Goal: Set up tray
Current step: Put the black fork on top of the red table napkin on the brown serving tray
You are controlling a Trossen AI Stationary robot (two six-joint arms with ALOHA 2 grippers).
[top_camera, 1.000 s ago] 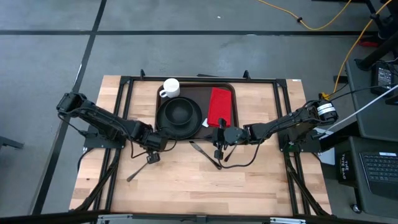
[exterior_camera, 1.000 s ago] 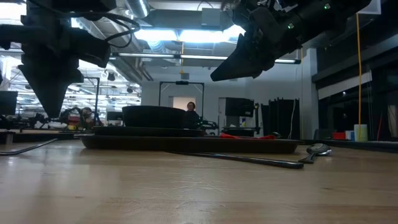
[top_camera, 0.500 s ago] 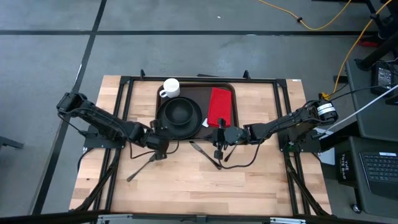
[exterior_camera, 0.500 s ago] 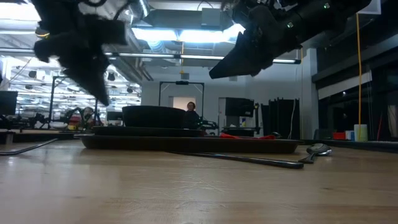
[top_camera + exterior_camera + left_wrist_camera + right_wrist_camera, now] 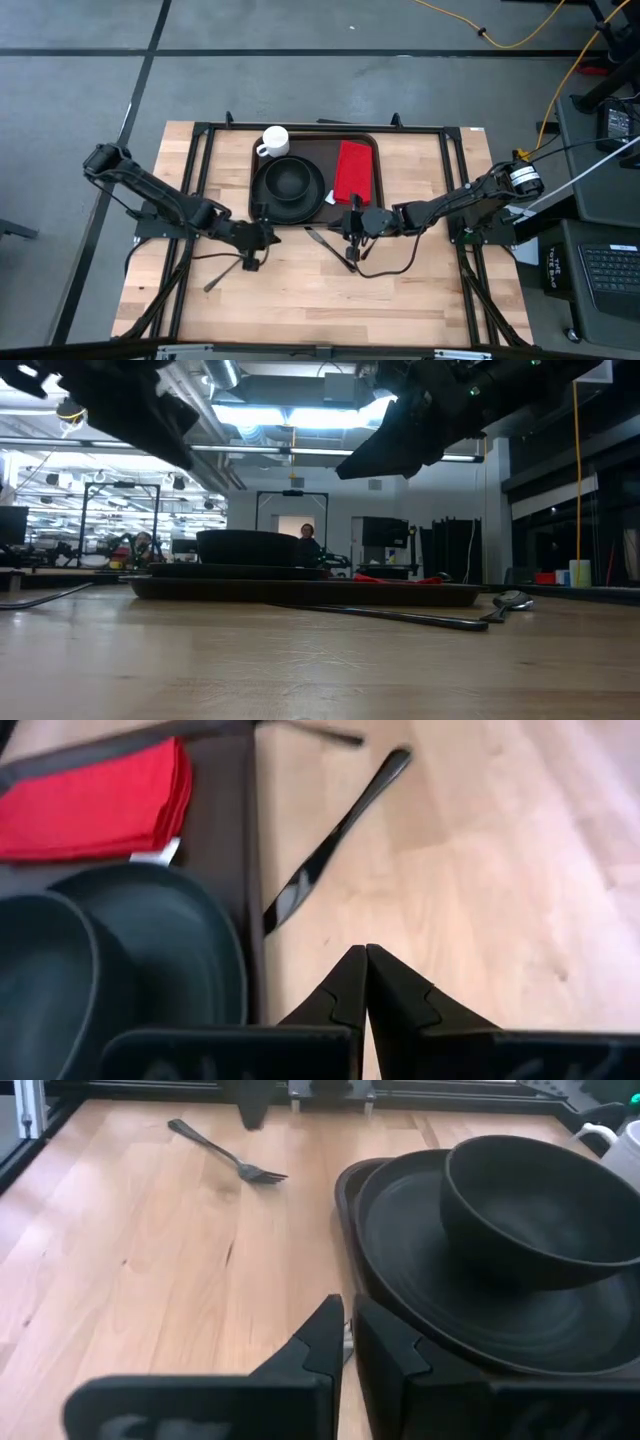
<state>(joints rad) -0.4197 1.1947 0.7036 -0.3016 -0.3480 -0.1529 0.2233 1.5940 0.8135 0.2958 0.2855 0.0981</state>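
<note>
The tray [image 5: 316,175], dark brown, rimmed and round-cornered, lies at the surface's [image 5: 420,290] far middle; bare wood fronts it. Left end effector [image 5: 252,262] closed, empty; right end effector [image 5: 351,250] nearly closed, empty.

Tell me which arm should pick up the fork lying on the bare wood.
Left, probably. The fork lies on the table's left half, just beside the shut, empty left gripper. The right gripper hangs over the knife near the tray, farther away.

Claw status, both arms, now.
Left claw: closed, empty, over bare table beside the tray.
Right claw: nearly closed, holding nothing visible.
</note>
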